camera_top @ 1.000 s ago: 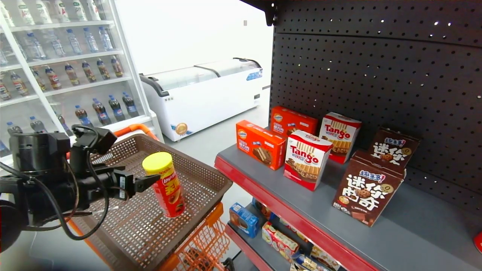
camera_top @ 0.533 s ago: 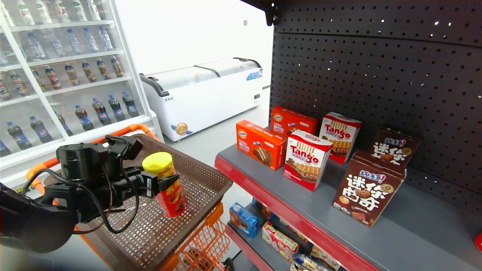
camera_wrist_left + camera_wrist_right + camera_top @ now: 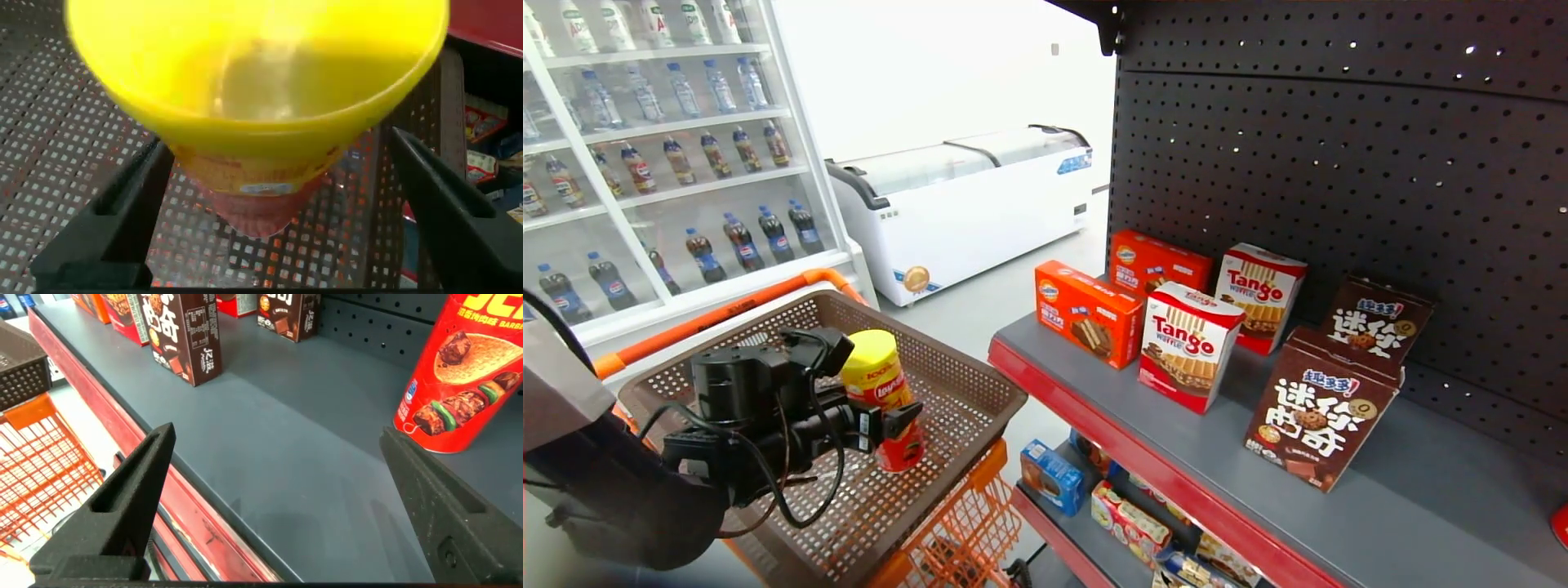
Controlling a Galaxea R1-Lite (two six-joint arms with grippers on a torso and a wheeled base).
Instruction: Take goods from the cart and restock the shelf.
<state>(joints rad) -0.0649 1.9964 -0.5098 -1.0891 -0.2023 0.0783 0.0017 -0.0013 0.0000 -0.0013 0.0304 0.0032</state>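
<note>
Head view, for your log: the yellow-lidded chips can (image 3: 882, 400) stands lid-up on the mesh floor of the brown basket (image 3: 947, 358), which sits on top of the orange cart (image 3: 968, 523), toward the side nearest the grey shelf (image 3: 1421, 506). You have the left gripper (image 3: 890, 418) at about mid-height of the can, with one finger (image 3: 905, 415) crossing in front of it. In the left wrist view the two black fingers (image 3: 106, 220) straddle the can with a gap on each side, so the jaws are spread and hold nothing. In the right wrist view the right gripper (image 3: 278, 439) hangs over the shelf, fingers wide apart with nothing between them, and a red can (image 3: 462, 376) stands on the shelf beyond one finger. Shelf stock in the head view: orange boxes (image 3: 1086, 314), wafer boxes (image 3: 1188, 347) and brown boxes (image 3: 1315, 412), all upright.
</note>
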